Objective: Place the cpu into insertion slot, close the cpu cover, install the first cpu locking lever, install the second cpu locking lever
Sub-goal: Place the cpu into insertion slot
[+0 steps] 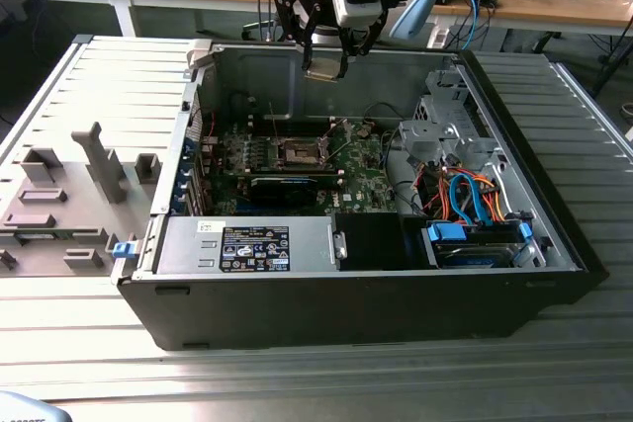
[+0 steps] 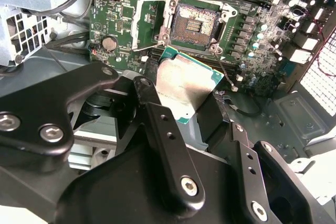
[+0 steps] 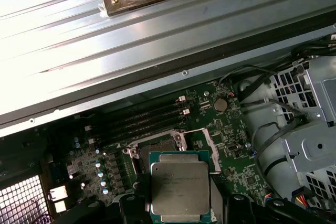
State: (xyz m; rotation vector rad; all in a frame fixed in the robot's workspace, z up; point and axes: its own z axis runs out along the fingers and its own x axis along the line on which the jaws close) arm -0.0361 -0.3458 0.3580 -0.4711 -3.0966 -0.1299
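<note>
Gripper [image 2: 181, 103] pinches the cpu [image 2: 186, 90] by two opposite edges, one black finger [image 2: 149, 103] on either side. Pale metal face of the chip is turned toward both wrist cameras, and the green rim shows at the corners.

Step in hand, as judged: the first one, cpu to insertion slot. The chip is in the air, apart from the board, not seated.

Beyond the chip: the insertion slot [image 2: 195, 24] lies bare, dark centre exposed, silver rim all round. The cpu cover [image 2: 139, 24] is swung open and stands off one side of the socket. A thin wire locking lever [image 2: 226, 74] stands free at the socket's corner. So cover and levers are not yet done.

Exterior view: the gripper [image 1: 324, 56] hangs high over the rear of the open computer case [image 1: 346, 303], with the slot [image 1: 300, 152] lower down on the green motherboard [image 1: 361, 180].

Seating calls for, by my estimate:
- chip square to the rim and level, corners matched
- descent straight down, clear of cover and lever
- light release, since the socket contacts look fine and a tilt could bend them
</note>
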